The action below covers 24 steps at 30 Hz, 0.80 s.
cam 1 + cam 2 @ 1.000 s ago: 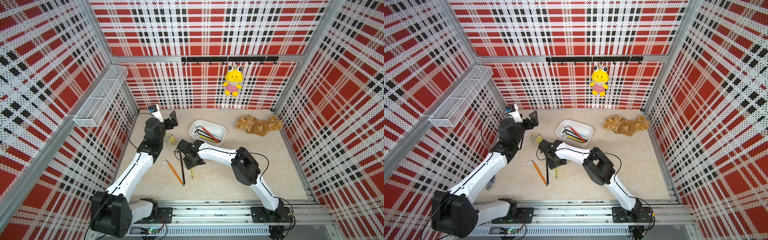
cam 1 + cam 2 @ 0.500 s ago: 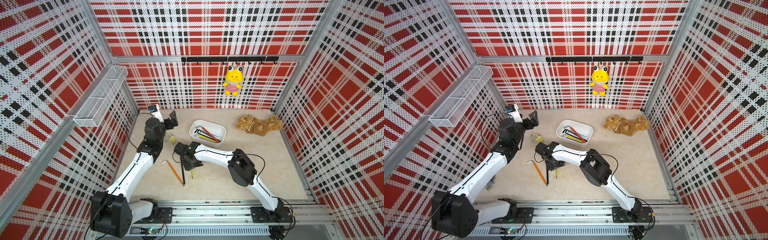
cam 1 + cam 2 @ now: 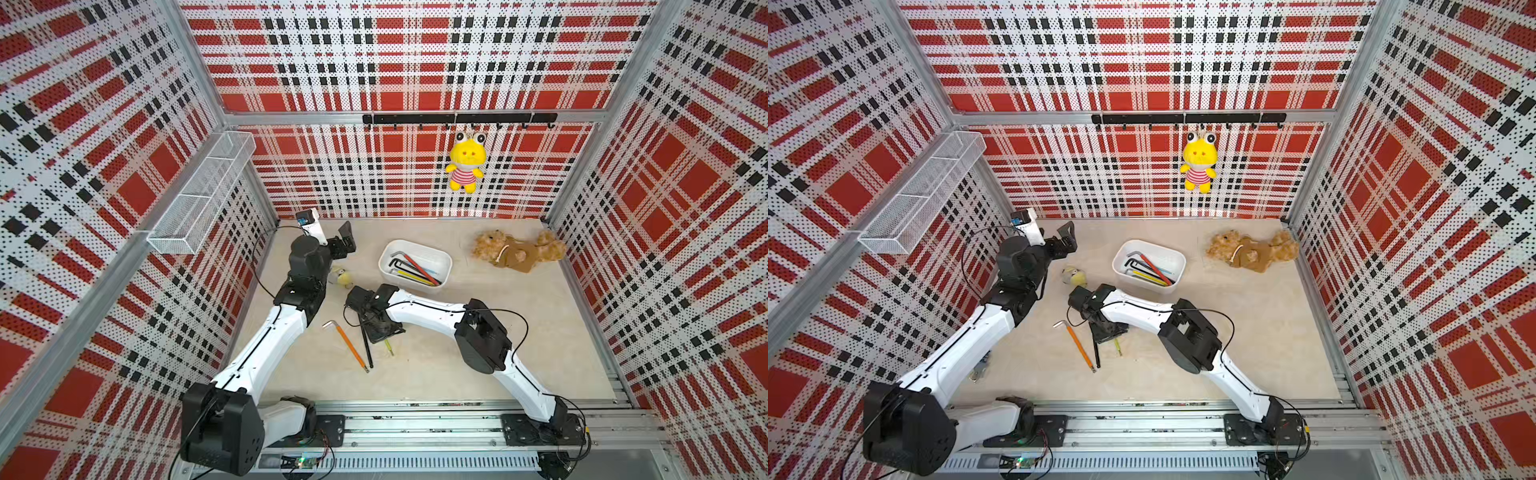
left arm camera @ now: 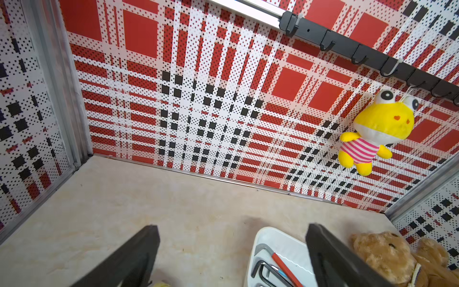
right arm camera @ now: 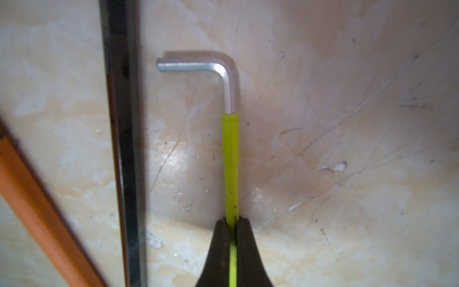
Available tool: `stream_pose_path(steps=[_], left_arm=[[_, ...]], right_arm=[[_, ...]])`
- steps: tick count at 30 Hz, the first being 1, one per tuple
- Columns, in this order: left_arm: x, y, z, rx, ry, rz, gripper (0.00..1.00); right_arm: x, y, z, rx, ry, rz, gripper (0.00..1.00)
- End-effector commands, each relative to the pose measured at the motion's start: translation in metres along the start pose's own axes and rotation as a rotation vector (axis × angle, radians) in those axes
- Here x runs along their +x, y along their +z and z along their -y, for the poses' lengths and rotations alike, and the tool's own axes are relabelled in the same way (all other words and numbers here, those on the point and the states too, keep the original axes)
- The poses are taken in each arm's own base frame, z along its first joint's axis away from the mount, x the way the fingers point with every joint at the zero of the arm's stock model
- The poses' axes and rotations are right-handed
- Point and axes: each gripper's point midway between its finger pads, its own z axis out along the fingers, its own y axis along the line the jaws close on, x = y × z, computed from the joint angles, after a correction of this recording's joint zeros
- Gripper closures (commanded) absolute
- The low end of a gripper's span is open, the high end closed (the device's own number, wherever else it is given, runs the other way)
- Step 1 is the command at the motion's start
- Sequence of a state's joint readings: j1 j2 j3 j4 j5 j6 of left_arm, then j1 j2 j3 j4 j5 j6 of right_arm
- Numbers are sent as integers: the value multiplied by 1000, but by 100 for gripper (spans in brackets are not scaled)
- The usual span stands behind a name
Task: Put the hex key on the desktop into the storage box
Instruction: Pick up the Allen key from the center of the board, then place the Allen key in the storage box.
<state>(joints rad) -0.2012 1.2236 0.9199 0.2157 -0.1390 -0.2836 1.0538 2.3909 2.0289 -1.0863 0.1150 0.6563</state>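
1 lime-sleeved hex key (image 5: 231,161), clamped in closed right gripper (image 5: 231,225), far shaft hidden; left gripper (image 4: 232,227) spread, nothing held.

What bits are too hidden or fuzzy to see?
- Right wrist view: green key, far end hidden inside the shut right gripper.
- Same view: black key blurred, both ends cut off by the edges.
- Left wrist view: box cut off by the edge, partly behind the open left gripper.
- In a top view: yellow lump too small to identify.
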Motion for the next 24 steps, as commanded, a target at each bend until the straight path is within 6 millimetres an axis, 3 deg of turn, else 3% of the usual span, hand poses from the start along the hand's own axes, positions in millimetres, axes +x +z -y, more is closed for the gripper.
stream_pose_path(steps=[1, 6, 16, 24], left_arm=[[-17, -7, -1, -4, 0, 44, 1], [-18, -9, -1, -10, 0, 50, 1], [-20, -10, -1, -16, 7, 56, 1], [-23, -11, -1, -19, 11, 60, 1]], right_arm=[[30, 22, 32, 119, -25, -116, 100], [18, 7, 53, 111, 5, -58, 100], [-2, -36, 62, -157, -91, 128, 100], [-20, -73, 85, -136, -164, 212, 100]])
